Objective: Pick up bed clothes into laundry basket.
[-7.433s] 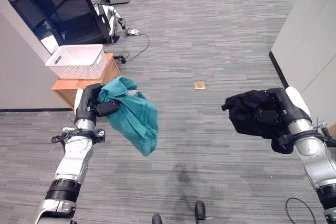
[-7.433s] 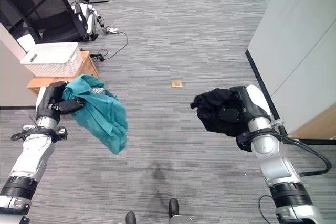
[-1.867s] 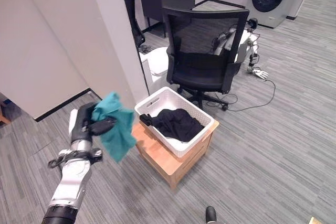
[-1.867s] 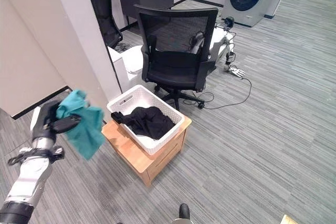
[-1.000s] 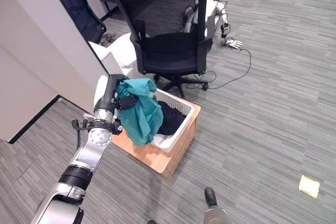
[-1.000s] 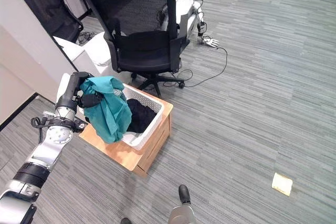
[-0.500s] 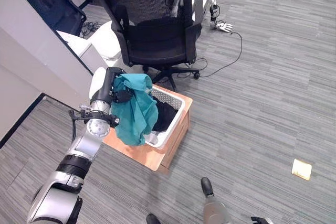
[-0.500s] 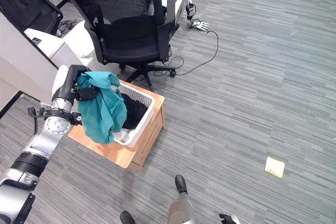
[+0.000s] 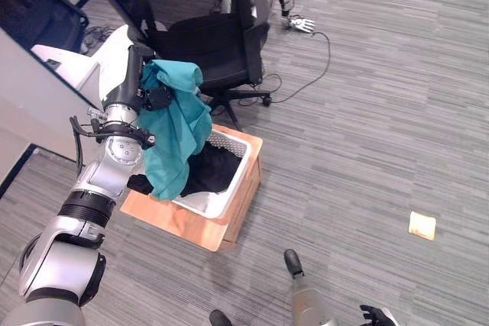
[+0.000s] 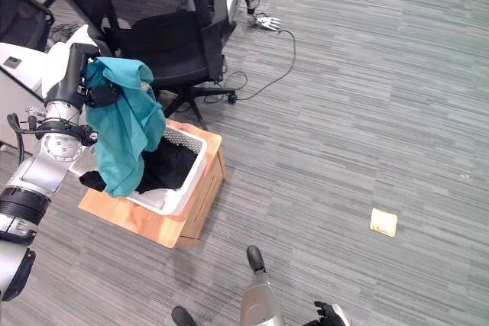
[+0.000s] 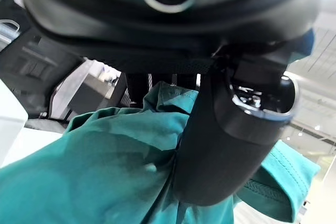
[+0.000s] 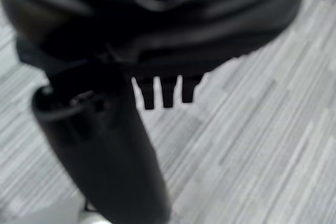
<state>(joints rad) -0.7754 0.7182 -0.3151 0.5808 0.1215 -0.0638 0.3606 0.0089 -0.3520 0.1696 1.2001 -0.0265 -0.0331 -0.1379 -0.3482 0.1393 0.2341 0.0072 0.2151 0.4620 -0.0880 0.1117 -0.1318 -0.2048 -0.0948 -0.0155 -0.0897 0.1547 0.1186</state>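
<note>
Since half a second ago the left arm has kept the teal cloth (image 9: pixel 174 129) over the white laundry basket (image 9: pixel 224 204), and its hanging end still drapes across the basket's near-left rim. Largest in the scene, the black office chair (image 9: pixel 205 43) stands at the upper left of the head views, just behind the basket. Below it the low wooden stand (image 9: pixel 233 223) sits left of centre on the grey carpet, bearing the basket, which holds a black garment (image 9: pixel 214 172) partly covered by the teal cloth. At the left of the frame, the left hand (image 9: pixel 147 95) is clenched around the bunched top of the teal cloth, the thumb pressed against the fabric in the left wrist view. At the bottom edge of the head views, the right hand (image 10: pixel 330 315) appears with fingers that seem to hang loosely, holding nothing, over bare carpet in its wrist view. Smallest, a pale floor plate (image 9: pixel 422 225) lies on the carpet at the lower right.
</note>
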